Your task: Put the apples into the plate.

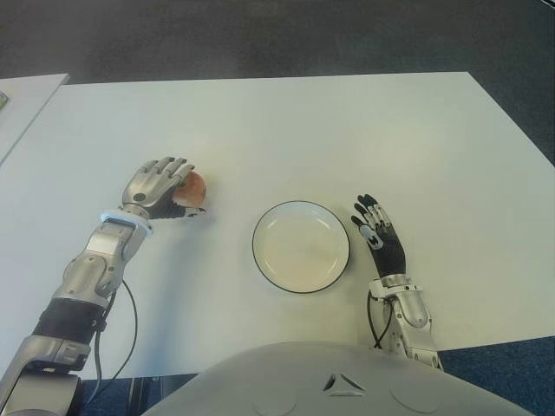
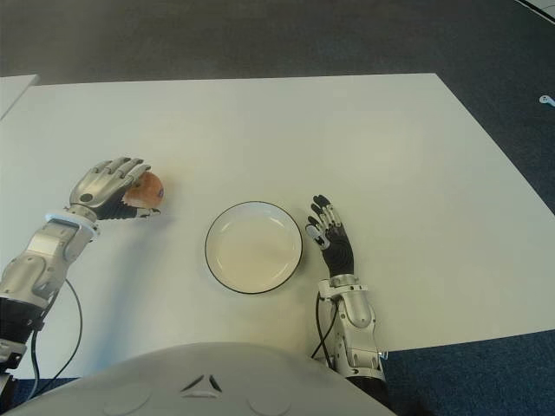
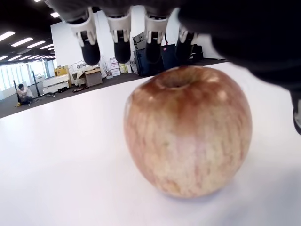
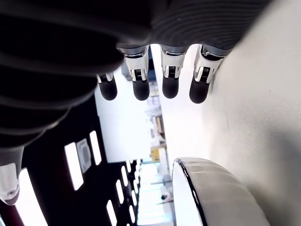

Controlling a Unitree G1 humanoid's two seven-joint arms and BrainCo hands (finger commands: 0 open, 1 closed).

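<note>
Left hand [image 1: 160,188] cupped over red-yellow apple [image 1: 194,188], fingers arched above, not clamped; apple on white table [image 1: 347,130], 9 o'clock of empty plate [image 1: 301,246]. Right hand [image 1: 379,236] relaxed, spread, 3 o'clock of plate.

White table [image 1: 286,130] on dark carpet [image 1: 260,39], office clutter beyond.
</note>
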